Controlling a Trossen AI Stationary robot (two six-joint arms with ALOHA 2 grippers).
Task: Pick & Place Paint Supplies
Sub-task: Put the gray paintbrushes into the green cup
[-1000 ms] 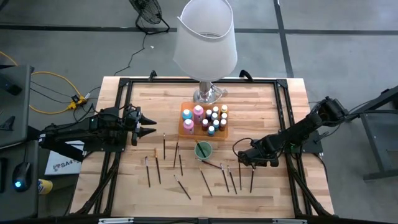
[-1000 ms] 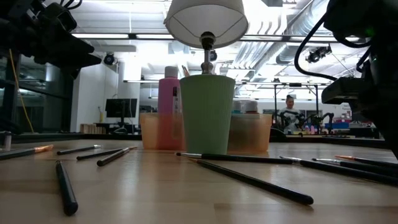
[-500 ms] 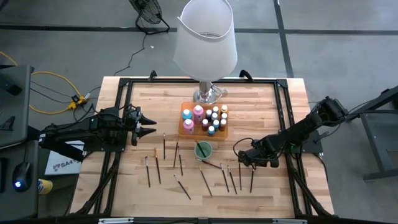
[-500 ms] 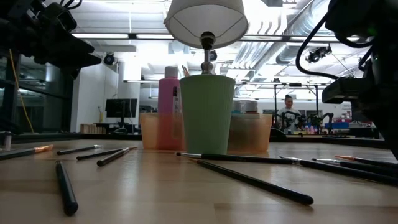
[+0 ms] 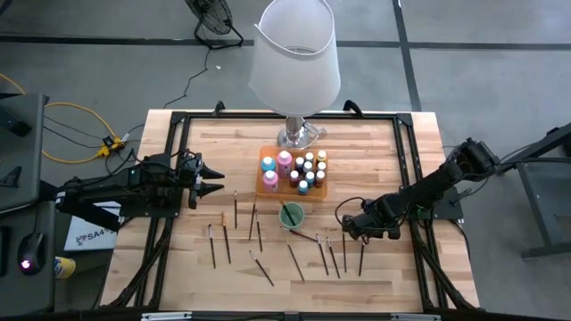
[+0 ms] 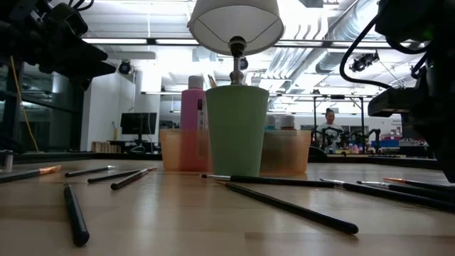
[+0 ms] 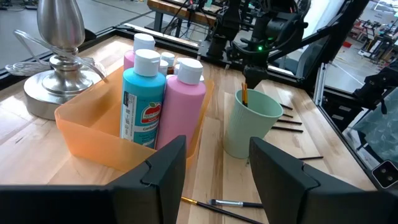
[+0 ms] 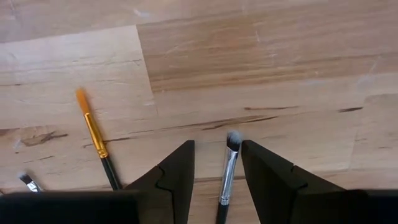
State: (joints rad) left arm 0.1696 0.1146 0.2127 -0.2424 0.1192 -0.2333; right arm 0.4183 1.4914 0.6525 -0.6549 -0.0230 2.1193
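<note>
Paint supplies on the wooden table

We see small bottles (image 5: 309,169) and taller pink (image 7: 185,99) and teal (image 7: 142,96) ones upright in an orange tray (image 5: 265,185), one brush in a green cup (image 5: 291,215), other brushes (image 5: 259,235) scattered flat nearby.

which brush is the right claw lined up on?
The grey-tipped brush, lying between the right claw's open fingers. The orange-tipped brush lies off to one side, outside them.

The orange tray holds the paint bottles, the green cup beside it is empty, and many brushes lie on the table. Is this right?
Not quite: the green cup is not empty. The left wrist view shows a brush standing in it. The orange tray does hold the paint bottles, and many brushes lie on the table.
</note>
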